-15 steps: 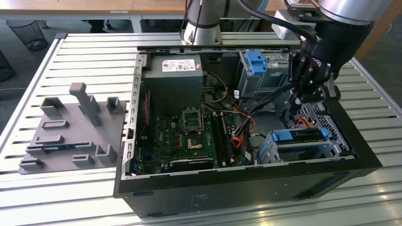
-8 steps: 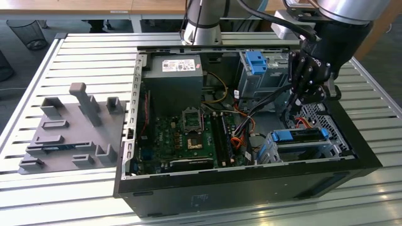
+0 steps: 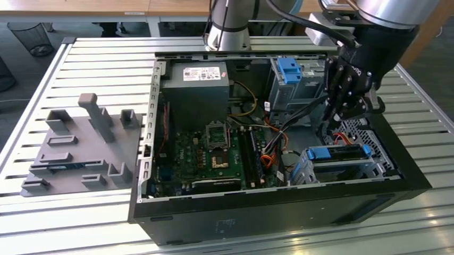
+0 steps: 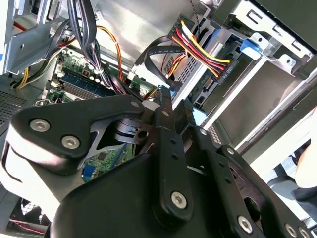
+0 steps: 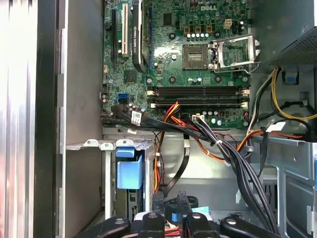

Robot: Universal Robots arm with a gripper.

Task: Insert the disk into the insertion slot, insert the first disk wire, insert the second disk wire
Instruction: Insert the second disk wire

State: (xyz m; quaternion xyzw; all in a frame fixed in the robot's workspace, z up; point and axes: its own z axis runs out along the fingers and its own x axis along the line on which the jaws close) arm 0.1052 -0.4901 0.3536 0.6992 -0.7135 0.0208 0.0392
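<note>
Slatted metal bench (image 3: 85, 223) carries the open computer case (image 3: 284, 207). We see the disk (image 3: 339, 153) seated in the insertion slot (image 3: 312, 171) at the exterior view's near right. Our gripper (image 3: 342, 118) hangs just above it, fingers slightly apart.

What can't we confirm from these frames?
- Whether the disk is fully seated in the insertion slot: exterior view, the cage walls hide its far end.
- Whether the gripper holds anything: second wrist view, its own linkage blocks the tips.
- Wire connectors at the disk: exterior view, too small.
</note>
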